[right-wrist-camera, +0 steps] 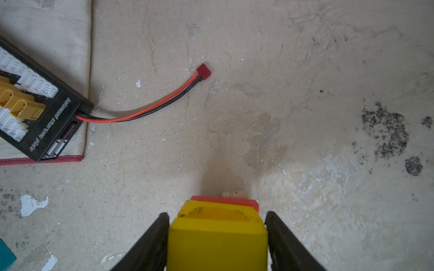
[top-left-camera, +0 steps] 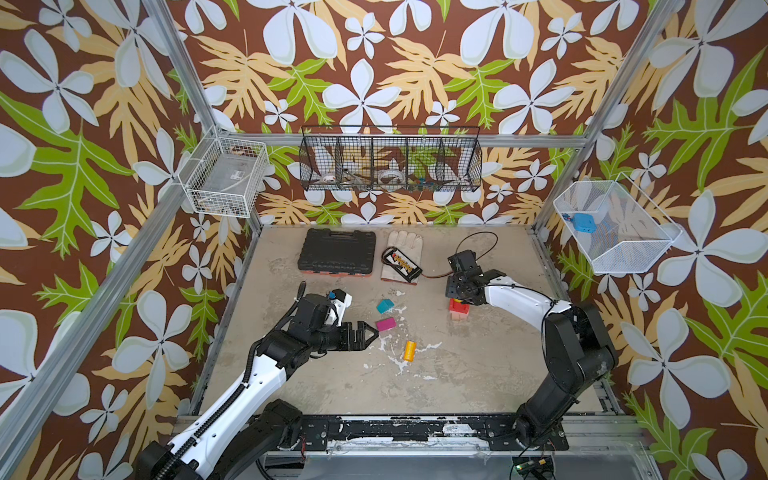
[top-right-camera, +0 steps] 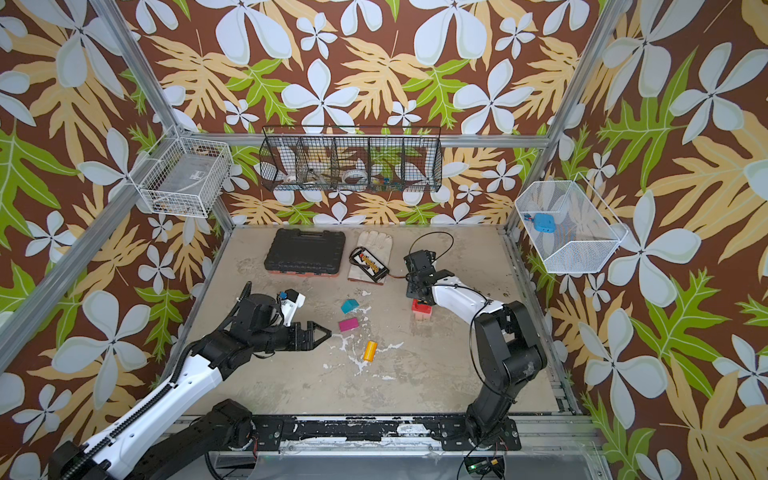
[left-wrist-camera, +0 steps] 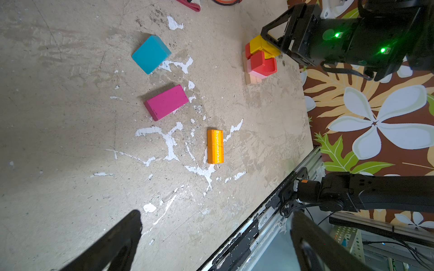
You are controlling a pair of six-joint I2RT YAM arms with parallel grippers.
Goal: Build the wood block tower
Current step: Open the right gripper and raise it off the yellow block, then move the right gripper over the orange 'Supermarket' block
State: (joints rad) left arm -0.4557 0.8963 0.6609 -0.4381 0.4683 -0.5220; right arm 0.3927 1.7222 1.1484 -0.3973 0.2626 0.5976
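Just tan, pink, red, yellow tower [left-wrist-camera: 260,63], right hand [right-wrist-camera: 217,215] astride it, grip unclear; left hand [left-wrist-camera: 216,214] wide apart.

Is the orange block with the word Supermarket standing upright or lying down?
Lying down. In the left wrist view the orange block rests with a long side on the table.

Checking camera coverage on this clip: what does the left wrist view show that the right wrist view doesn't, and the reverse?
Left wrist only: the magenta rectangular wood block, the orange cylinder printed Supermarket, the tower's pink and tan lower layers, and the right gripper seen from outside. Right wrist only: the black charging board and the red plug on its lead. Both: the yellow wood block topping the tower between the right gripper's fingers, the red block under it, and the teal wood block, just a corner in the right wrist.
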